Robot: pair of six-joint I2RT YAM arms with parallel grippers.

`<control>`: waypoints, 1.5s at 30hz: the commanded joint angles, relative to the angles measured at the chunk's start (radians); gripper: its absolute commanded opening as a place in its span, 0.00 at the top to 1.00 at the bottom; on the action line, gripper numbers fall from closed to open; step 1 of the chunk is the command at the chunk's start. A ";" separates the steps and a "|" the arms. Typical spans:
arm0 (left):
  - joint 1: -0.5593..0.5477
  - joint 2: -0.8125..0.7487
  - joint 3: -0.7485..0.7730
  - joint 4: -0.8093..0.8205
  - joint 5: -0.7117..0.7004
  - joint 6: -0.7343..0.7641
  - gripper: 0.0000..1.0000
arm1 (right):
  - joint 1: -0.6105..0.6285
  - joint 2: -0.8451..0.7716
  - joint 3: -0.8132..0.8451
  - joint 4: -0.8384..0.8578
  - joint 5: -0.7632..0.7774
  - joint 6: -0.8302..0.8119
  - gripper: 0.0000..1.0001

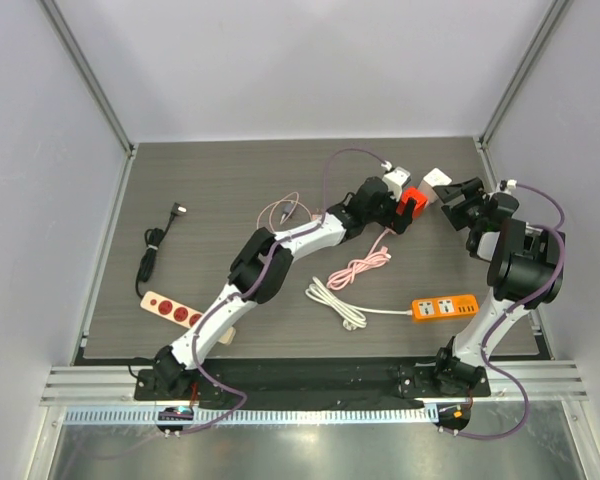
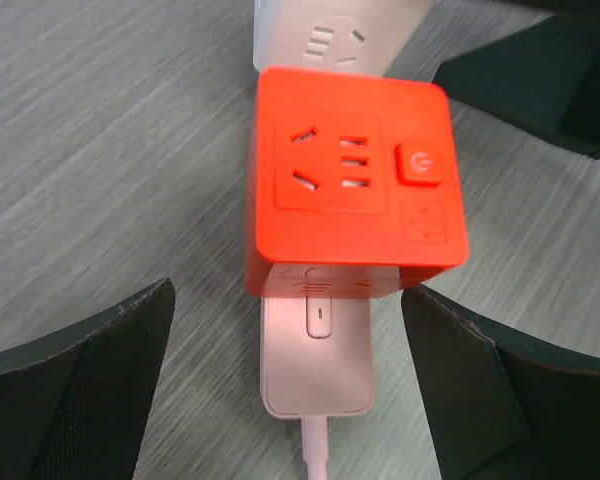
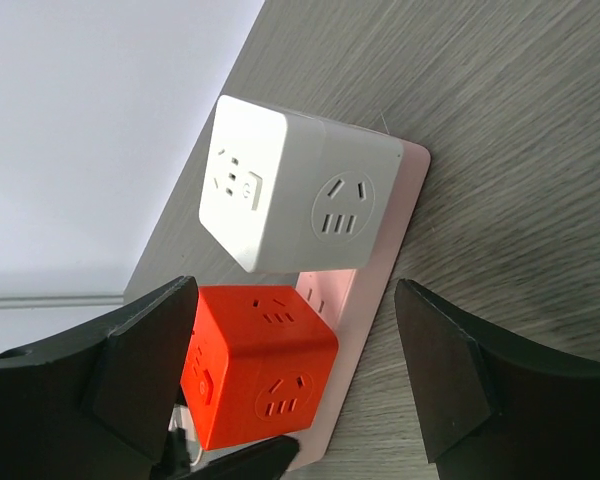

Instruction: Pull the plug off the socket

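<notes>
A red cube socket point(image 2: 355, 180) and a white cube socket point(image 3: 290, 195) sit plugged on a flat pink power strip point(image 2: 317, 360) at the back right of the table. The strip's pink cable point(image 2: 315, 450) trails toward me. My left gripper point(image 2: 288, 300) is open; its fingers point(image 2: 80, 390) straddle the strip's near end just below the red cube point(image 1: 412, 205), touching nothing. My right gripper point(image 3: 295, 290) is open and empty, with both cubes between its fingers point(image 3: 450, 370) at a distance. In the top view it point(image 1: 458, 200) sits right of the white cube point(image 1: 435, 180).
An orange power strip point(image 1: 445, 307) with a coiled white cable point(image 1: 335, 300) lies front right. The pink cable point(image 1: 360, 268) loops mid-table. A beige strip with red buttons point(image 1: 170, 310) and a black cable point(image 1: 155, 250) lie at the left. Walls enclose the table.
</notes>
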 commanded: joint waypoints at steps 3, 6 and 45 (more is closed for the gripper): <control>-0.009 0.045 0.087 0.152 -0.033 -0.028 0.07 | 0.005 0.020 0.019 0.097 -0.029 0.021 0.14; -0.009 0.073 0.122 0.175 -0.059 -0.056 0.09 | 0.005 0.027 0.021 0.106 -0.031 0.029 0.14; 0.012 -0.118 -0.120 0.229 0.025 -0.142 1.00 | 0.080 0.014 -0.036 0.040 -0.023 0.031 0.31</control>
